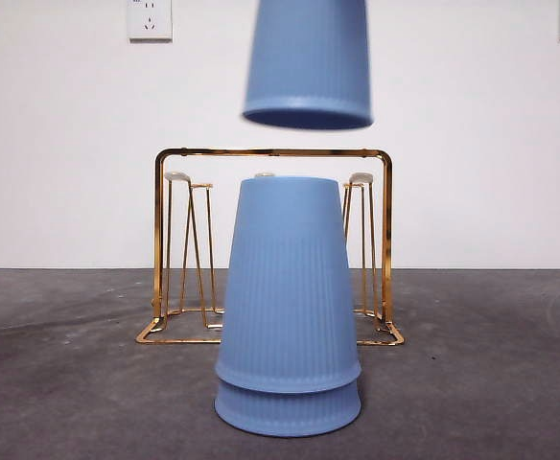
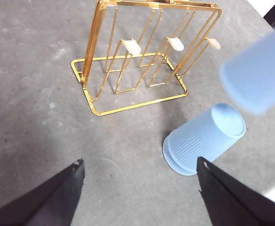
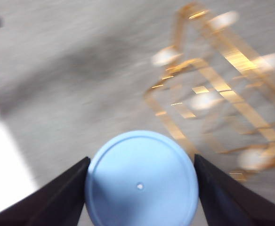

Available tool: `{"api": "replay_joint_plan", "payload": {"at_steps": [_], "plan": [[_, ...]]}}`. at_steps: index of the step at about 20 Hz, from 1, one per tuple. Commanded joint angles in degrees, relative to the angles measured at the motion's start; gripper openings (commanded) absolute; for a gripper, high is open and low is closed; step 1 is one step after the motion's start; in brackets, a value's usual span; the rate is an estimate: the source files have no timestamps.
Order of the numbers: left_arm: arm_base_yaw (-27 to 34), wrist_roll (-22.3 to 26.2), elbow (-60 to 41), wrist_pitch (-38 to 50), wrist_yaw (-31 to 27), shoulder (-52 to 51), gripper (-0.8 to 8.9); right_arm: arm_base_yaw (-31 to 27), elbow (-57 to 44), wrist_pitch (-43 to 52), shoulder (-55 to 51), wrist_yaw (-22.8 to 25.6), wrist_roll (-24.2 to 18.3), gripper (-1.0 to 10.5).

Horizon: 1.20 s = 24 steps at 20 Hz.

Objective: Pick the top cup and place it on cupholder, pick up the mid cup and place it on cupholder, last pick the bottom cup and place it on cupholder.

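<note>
The top cup, pale blue and upside down, hangs in the air above the stack, and my right gripper is shut on it, its jaws pressing both sides. The mid cup still sits nested over the bottom cup on the table, in front of the gold wire cupholder. The left wrist view shows the stack, the cupholder with its white-tipped pegs, and the lifted cup, blurred. My left gripper stands open over bare table near the stack.
A grey tabletop runs back to a white wall with two sockets. A white strip shows at the table's edge in the right wrist view.
</note>
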Motion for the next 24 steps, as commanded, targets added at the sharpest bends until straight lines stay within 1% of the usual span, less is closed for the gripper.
{"api": "replay_joint_plan", "payload": {"at_steps": [1,7,10,12,24], "plan": [[-0.13,0.15,1.11,0.63,0.26,0.20,3.78,-1.51,2.58,0.17,0.35,1.64,-1.46,2.4],[-0.13,0.13,1.11,0.61,0.26,0.20,3.78,-11.06,2.49,1.68,0.94,0.94,-1.84,2.4],[-0.13,0.13,1.11,0.63,0.26,0.20,3.78,-14.45,2.49,2.82,2.23,-2.64,-1.79,2.4],[-0.13,0.13,1.11,0.61,0.26,0.20,3.78,-15.19,2.47,3.65,3.69,-3.52,-1.81,2.4],[-0.13,0.13,1.11,0.50,0.26,0.20,3.78,-15.32,2.05,7.74,15.78,-3.34,-1.79,2.4]]}}
